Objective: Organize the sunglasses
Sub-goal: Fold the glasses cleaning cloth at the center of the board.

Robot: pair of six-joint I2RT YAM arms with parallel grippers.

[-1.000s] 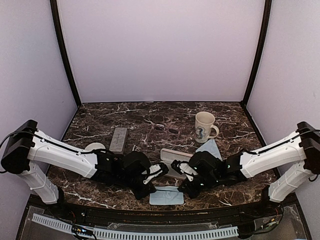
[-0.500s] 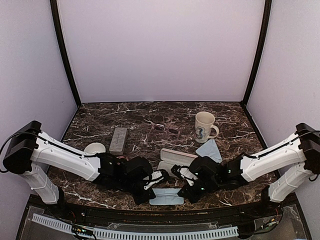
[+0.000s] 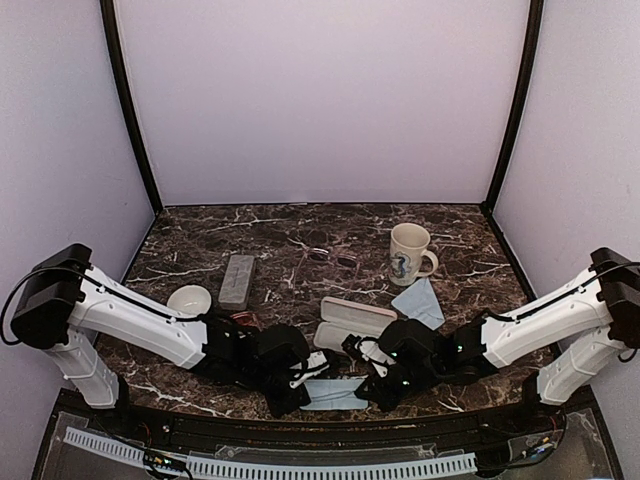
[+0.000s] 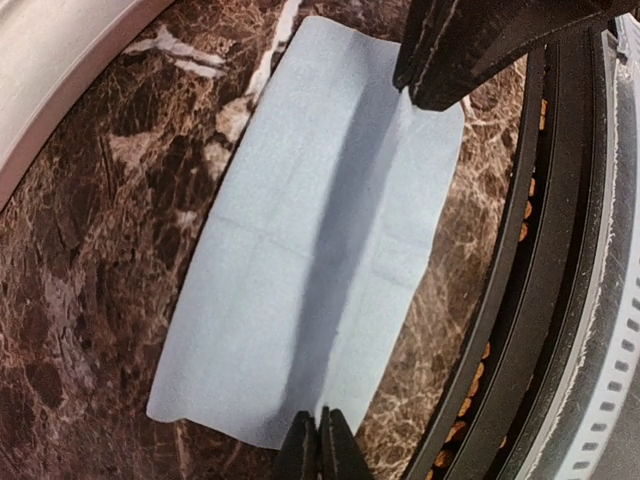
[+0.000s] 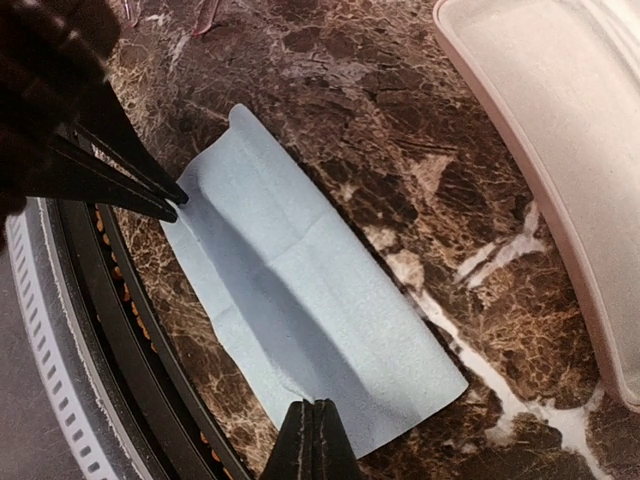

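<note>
A thin-framed pair of sunglasses (image 3: 335, 259) lies at the back middle of the table, far from both arms. A red-pink pair of sunglasses (image 3: 245, 320) peeks out behind my left arm. A light blue cloth (image 3: 332, 394) lies folded lengthwise by the near edge. My left gripper (image 3: 304, 387) is just opening at its left end, seen up close as the cloth (image 4: 320, 230) at the tips of my left gripper (image 4: 321, 440). My right gripper (image 3: 368, 386) is shut on the right end, where the cloth (image 5: 300, 290) meets my right gripper (image 5: 313, 425).
An open pale pink case (image 3: 355, 318) lies just behind the cloth. A grey case (image 3: 238, 280) and a white bowl (image 3: 190, 298) sit at the left. A mug (image 3: 409, 254) and a second blue cloth (image 3: 420, 300) are at the right. The table's black rim (image 4: 520, 330) runs close beside the cloth.
Both grippers have come toward the near edge and lower. The cloth between them has stayed a narrow strip.
</note>
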